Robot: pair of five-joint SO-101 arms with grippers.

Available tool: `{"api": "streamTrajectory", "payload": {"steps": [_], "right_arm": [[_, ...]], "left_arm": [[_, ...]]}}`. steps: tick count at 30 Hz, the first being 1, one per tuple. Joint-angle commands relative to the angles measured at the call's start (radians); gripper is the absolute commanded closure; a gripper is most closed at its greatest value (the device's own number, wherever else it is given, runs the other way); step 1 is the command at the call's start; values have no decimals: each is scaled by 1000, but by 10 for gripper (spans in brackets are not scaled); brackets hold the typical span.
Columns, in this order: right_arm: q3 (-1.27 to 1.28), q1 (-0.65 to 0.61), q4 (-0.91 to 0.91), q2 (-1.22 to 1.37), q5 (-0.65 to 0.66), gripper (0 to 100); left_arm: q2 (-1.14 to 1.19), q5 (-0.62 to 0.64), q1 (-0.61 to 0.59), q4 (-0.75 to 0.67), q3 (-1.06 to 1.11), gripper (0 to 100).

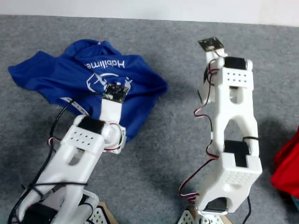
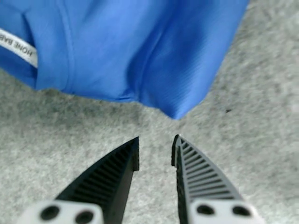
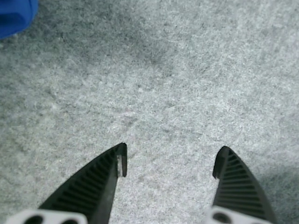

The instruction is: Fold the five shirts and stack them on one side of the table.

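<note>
The blue shirt (image 1: 88, 77) lies crumpled on the far left part of the grey worktop (image 1: 163, 51), not folded, with its white print facing up. From where I stand the left arm (image 1: 81, 142) leans out over the near right edge of that shirt, its wrist sitting above the cloth.

Seen from the left wrist, the left claw (image 2: 155, 143) hangs over bare grey surface just short of the shirt's hem. Its 2 black ribbed fingers (image 2: 117, 170) are parted by a narrow gap and there is nothing between them. A white label (image 2: 18, 46) shows on the blue fabric off to one side.

The right arm (image 1: 233, 140) stretches away from its base over the middle-right of the worktop, well apart from the blue shirt. Seen from its wrist, the right claw (image 3: 173, 150) is spread wide and empty above plain grey surface, and only a small corner of the blue cloth shows at the far edge.

A red shirt (image 1: 287, 165) lies bunched at the right edge of the worktop, beside the right arm's base and touched by neither claw.
</note>
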Motion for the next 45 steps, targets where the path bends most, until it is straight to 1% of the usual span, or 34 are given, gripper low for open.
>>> {"api": "streamTrajectory", "payload": {"steps": [1,6,10,16,20,25,27,30,31,36,42,45], "right_arm": [[82,7,-74,-120,-12,703],[236,7,-173,-225,-12,703],[354,7,-257,-291,-12,703],[473,5,-348,-346,-11,703],[504,4,-360,-358,-11,703],[504,5,-352,-361,-11,703],[506,5,-352,-361,-11,703],[506,5,-352,-358,-12,703],[506,5,-352,-357,-12,703],[506,5,-352,-352,-12,703],[522,4,-366,-351,-12,703],[559,-8,-403,-352,-12,703]], "left_arm": [[113,23,15,-9,-97,863],[360,23,15,-8,-232,867],[484,23,36,-6,-315,867],[510,23,70,-15,-337,867],[518,23,65,-77,-329,867],[536,23,71,-86,-326,868],[570,23,85,-89,-331,892],[599,21,116,-120,-331,1000],[595,21,124,-121,-329,986],[544,21,137,-114,-321,995],[381,21,133,38,-326,995],[236,23,79,144,-326,995]]}}
